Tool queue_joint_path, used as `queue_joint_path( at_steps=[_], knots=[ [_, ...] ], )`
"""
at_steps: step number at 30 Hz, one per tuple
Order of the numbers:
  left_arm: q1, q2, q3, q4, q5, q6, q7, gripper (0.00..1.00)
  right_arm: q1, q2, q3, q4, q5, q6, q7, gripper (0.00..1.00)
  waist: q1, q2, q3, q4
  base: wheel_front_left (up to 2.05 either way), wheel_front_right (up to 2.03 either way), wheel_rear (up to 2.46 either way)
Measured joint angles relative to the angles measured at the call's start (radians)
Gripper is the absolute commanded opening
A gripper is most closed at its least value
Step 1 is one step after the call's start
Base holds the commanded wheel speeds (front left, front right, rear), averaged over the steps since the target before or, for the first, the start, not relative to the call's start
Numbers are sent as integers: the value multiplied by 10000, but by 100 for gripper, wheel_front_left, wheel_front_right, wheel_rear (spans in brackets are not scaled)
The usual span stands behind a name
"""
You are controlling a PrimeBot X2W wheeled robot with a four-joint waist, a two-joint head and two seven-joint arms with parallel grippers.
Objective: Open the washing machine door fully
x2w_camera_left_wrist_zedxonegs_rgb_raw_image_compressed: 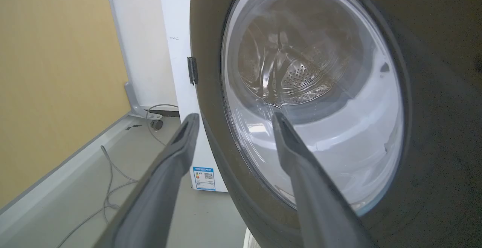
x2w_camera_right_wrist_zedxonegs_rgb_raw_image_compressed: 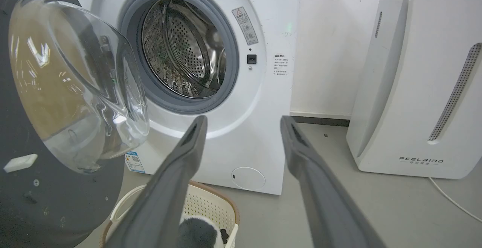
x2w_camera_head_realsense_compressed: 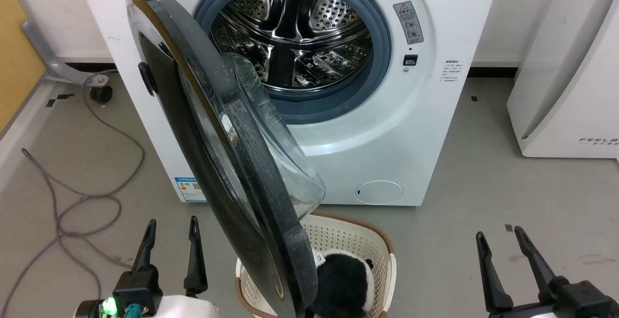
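Observation:
The washing machine (x2w_camera_head_realsense_compressed: 377, 129) is a white front loader with its steel drum (x2w_camera_head_realsense_compressed: 295, 37) exposed. Its door (x2w_camera_head_realsense_compressed: 213, 153), black with a bulging clear glass bowl (x2w_camera_head_realsense_compressed: 275, 149), swings out toward me, hinged at the left, and stands roughly edge-on in the head view. My left gripper (x2w_camera_head_realsense_compressed: 171, 228) is open at the lower left, just left of the door's outer face (x2w_camera_left_wrist_zedxonegs_rgb_raw_image_compressed: 433, 127), touching nothing. At the lower right my right gripper (x2w_camera_head_realsense_compressed: 500, 236) is open, holds nothing and stands apart from the door. The bowl (x2w_camera_right_wrist_zedxonegs_rgb_raw_image_compressed: 75, 86) and drum (x2w_camera_right_wrist_zedxonegs_rgb_raw_image_compressed: 180, 52) also show in the right wrist view.
A cream laundry basket (x2w_camera_head_realsense_compressed: 358, 240) with a black and white plush toy (x2w_camera_head_realsense_compressed: 343, 284) sits on the floor under the door's lower edge. A white FEELAIR appliance (x2w_camera_head_realsense_compressed: 570, 81) stands at the right. Grey cables (x2w_camera_head_realsense_compressed: 72, 197) lie on the floor at the left, by a yellow wall (x2w_camera_left_wrist_zedxonegs_rgb_raw_image_compressed: 56, 71).

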Motion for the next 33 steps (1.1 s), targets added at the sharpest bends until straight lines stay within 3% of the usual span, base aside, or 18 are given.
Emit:
queue_joint_path(
  at_steps=[2, 3, 4, 5, 12, 19, 25, 33],
  knots=[
    [0, 0, 17, -2, -2, 4, 0, 100, 0, 15, 4, 33, -61, 0, 0, 100, 0, 0, -18, 0, 0, 0, 0],
    [0, 0, 23, -13, 0, 6, 0, 66, 0, 23, 0, 48, -81, 0, 0, 100, 0, 0, -26, 0, 0, 0, 0],
    [-1, -2, 35, -38, 0, 8, 0, 8, 0, 31, -4, 56, -92, 0, 0, 100, 0, 0, -34, 2, 0, 0, 0],
    [-6, -2, 59, -81, 4, 19, 0, 0, 0, 36, -10, 61, -96, 0, 0, 100, 0, 0, -41, 3, 0, 0, 0],
    [-301, 0, 360, -968, 151, 98, 0, 0, 0, 65, -81, 63, -155, 0, 0, 100, 0, 0, -109, 47, 0, 0, 0],
    [-897, 27, 224, -2719, 466, -10, -4, 0, 0, 73, -71, 58, -59, 0, 0, 100, 1, 0, -164, 39, 0, 0, 0],
    [-1214, 25, -640, -3914, 713, -272, -12, 0, 0, 75, -56, 58, -42, 0, 0, 100, 1, 0, -209, -29, 0, 0, 0],
    [-1502, 17, -2376, -4495, 899, -1037, -13, 0, 1, 77, -35, 58, 35, 0, 0, 100, 2, 0, -221, -73, 0, 0, 0]
  ],
)
